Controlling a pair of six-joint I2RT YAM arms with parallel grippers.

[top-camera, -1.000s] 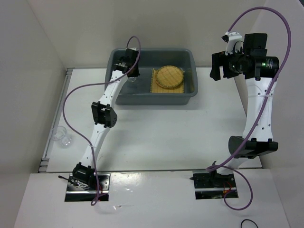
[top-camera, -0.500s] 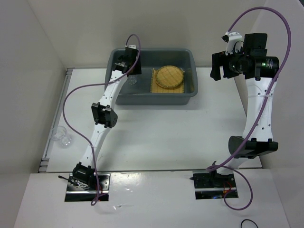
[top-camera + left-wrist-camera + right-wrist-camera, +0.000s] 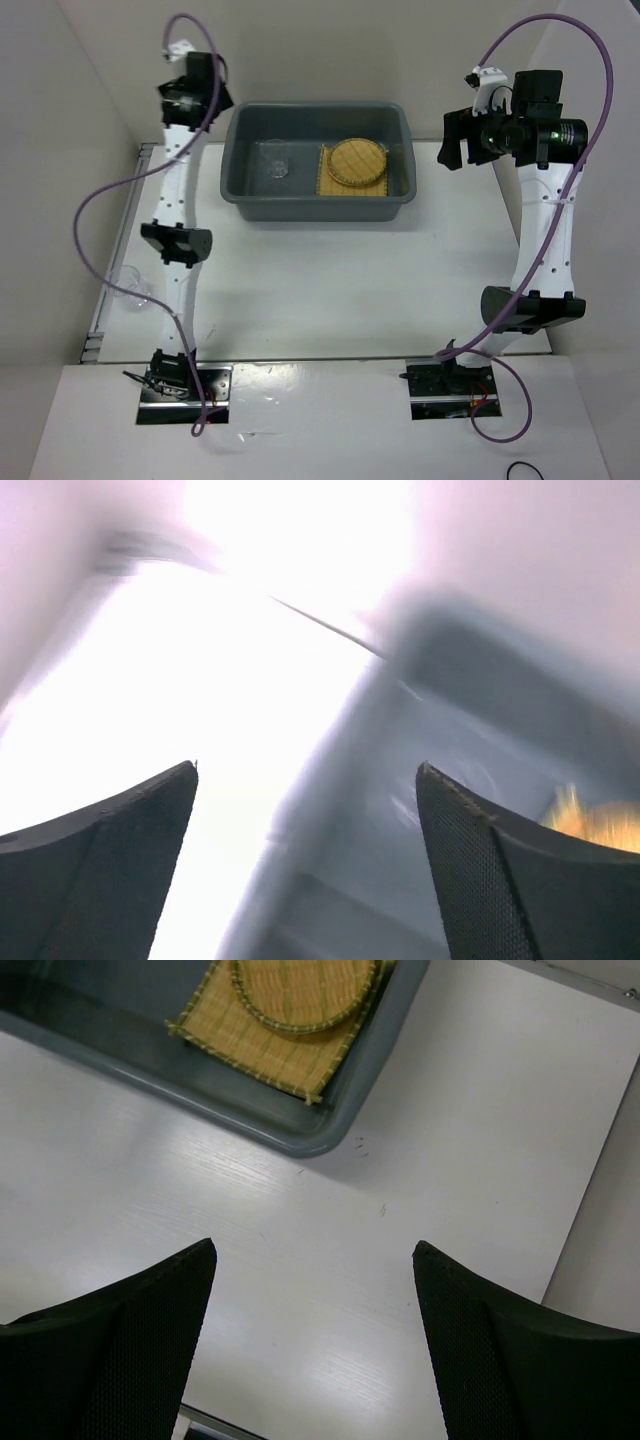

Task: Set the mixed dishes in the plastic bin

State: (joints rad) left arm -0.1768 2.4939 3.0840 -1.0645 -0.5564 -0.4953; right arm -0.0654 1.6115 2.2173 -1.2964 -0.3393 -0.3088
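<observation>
The dark grey plastic bin (image 3: 316, 211) stands at the back middle of the table. In it lie a square yellow woven mat (image 3: 350, 187) with a round woven disc (image 3: 358, 160) on top, and a clear plastic cup (image 3: 276, 160) at its left end. My left gripper (image 3: 200, 95) hangs open and empty, high up beyond the bin's left end; its blurred wrist view shows the gripper (image 3: 307, 770) over the bin's edge (image 3: 330, 780). My right gripper (image 3: 455, 140) is open and empty, right of the bin; its wrist view shows the gripper (image 3: 314, 1250) above bare table near the bin's corner (image 3: 330, 1135), the mat (image 3: 260, 1050) and the disc (image 3: 300, 990).
Another clear cup (image 3: 130, 287) stands on the table at the far left, beside the left arm's lower link. White walls close in on both sides, and a metal rail (image 3: 115, 250) runs along the left edge.
My left gripper opened and let the clear cup go in the bin, then swung up and left, out of the bin. The right arm has not moved.
</observation>
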